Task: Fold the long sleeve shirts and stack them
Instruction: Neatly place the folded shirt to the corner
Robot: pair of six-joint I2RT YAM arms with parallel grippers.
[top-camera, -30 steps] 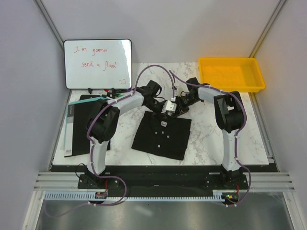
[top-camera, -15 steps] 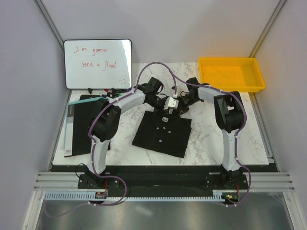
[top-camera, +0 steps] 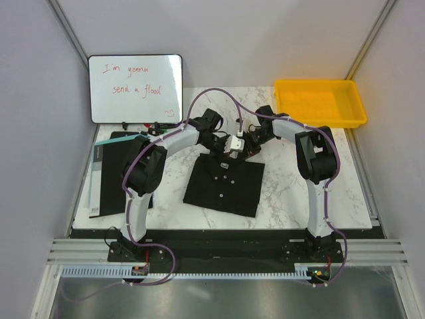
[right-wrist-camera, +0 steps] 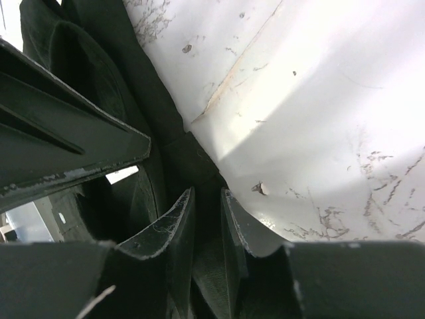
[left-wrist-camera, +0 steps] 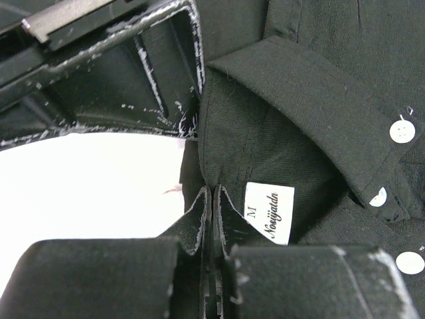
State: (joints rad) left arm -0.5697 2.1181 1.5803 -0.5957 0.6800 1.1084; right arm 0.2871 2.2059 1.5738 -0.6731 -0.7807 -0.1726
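left gripper (left-wrist-camera: 211, 191): together, pinching collar edge | right gripper (right-wrist-camera: 207, 194): part open around cloth beside it | shirt (top-camera: 222, 186): folded, mid worktop (top-camera: 285, 193) | why: paired far-edge placement, likely to straighten or shift it

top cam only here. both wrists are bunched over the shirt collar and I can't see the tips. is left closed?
Observer: Yes. In the left wrist view the left fingers are pressed shut, tips against the back edge of the shirt collar. I can't tell whether cloth is pinched.
Operator: collar open or flattened?
Observer: Open. The white neck label, marked M, shows inside it, with pale buttons along the collar.
Operator: right side?
Observer: In the right wrist view the right fingers stand slightly apart with a fold of black cloth between them, just above the white table.
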